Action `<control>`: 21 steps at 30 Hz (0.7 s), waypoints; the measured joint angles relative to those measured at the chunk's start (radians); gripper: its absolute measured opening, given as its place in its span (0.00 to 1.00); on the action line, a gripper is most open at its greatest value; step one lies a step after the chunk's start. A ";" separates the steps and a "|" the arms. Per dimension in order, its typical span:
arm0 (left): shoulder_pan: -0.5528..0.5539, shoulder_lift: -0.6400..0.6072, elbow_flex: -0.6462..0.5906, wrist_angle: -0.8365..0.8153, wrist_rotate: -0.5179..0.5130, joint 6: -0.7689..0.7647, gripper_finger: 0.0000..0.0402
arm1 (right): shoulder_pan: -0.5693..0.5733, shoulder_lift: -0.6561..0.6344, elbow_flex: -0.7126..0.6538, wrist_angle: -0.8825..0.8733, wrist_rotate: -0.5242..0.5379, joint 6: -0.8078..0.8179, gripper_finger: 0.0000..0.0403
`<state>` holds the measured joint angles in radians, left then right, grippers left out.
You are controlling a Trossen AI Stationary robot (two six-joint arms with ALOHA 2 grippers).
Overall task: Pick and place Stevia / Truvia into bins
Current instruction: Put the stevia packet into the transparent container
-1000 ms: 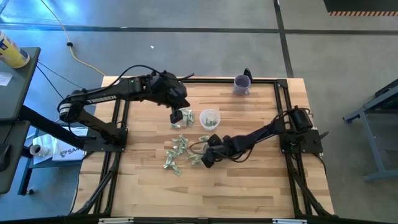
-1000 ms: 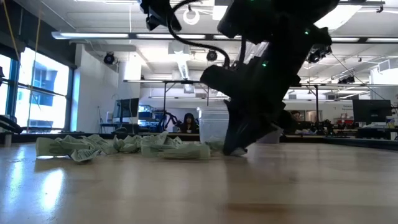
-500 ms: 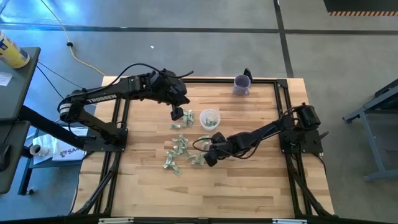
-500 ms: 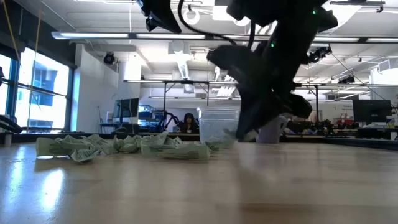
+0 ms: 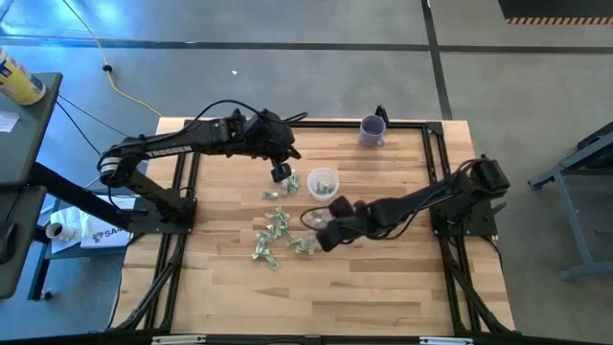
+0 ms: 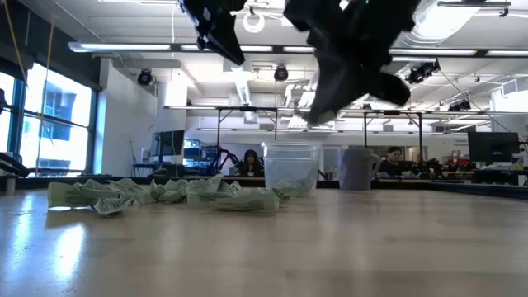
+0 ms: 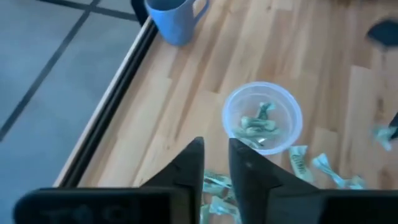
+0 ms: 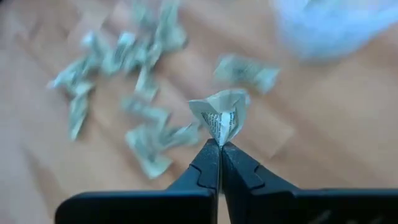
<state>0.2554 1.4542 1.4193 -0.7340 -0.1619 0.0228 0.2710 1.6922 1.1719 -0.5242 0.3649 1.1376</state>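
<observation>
Pale green packets (image 5: 273, 230) strewn on the wood left of centre, some of them below the left gripper (image 7: 216, 163) — empty, fingers slightly parted, hovering just beside the clear cup (image 5: 323, 182). Further right, right gripper (image 8: 219, 147) raised off the table, pressed together on one crumpled packet (image 8: 221, 113). Carry step, apparently — next calls for lining up over the cup's rim, then releasing.

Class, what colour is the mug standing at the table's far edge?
The mug is purple, clearest in the high view; the left wrist view tints it bluer.
</observation>
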 joint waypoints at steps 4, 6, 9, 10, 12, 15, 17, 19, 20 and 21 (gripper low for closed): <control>0.000 0.002 0.000 0.027 -0.027 0.011 0.33 | -0.039 -0.072 0.033 -0.089 0.127 -0.092 0.00; 0.000 0.002 0.000 0.032 -0.028 0.022 0.35 | -0.084 -0.093 0.034 -0.085 0.144 -0.150 0.01; 0.000 0.002 0.000 0.027 -0.028 0.025 0.36 | -0.180 -0.083 0.034 -0.059 0.061 -0.229 0.02; 0.000 0.002 0.000 0.025 -0.027 0.025 0.36 | -0.211 -0.069 0.033 -0.044 0.020 -0.258 0.02; 0.000 0.002 0.000 0.019 -0.027 0.025 0.36 | -0.265 -0.042 0.032 -0.002 -0.037 -0.319 0.02; 0.000 0.002 0.000 0.004 -0.026 0.025 0.35 | -0.323 -0.020 0.032 0.041 -0.073 -0.361 0.04; 0.000 0.002 0.000 -0.022 -0.025 0.025 0.35 | -0.354 -0.018 0.032 0.058 -0.119 -0.379 0.09; 0.000 0.002 0.000 -0.054 -0.024 0.024 0.35 | -0.373 -0.018 0.032 0.051 -0.154 -0.383 0.17; 0.000 0.002 0.000 -0.065 -0.024 0.023 0.35 | -0.379 -0.018 0.032 0.046 -0.171 -0.386 0.22; 0.000 0.002 0.000 -0.075 -0.024 0.022 0.35 | -0.380 -0.019 0.032 0.045 -0.193 -0.393 0.27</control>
<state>0.2550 1.4559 1.4193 -0.8086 -0.1860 0.0448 -0.1093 1.6733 1.2041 -0.4791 0.1718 0.7451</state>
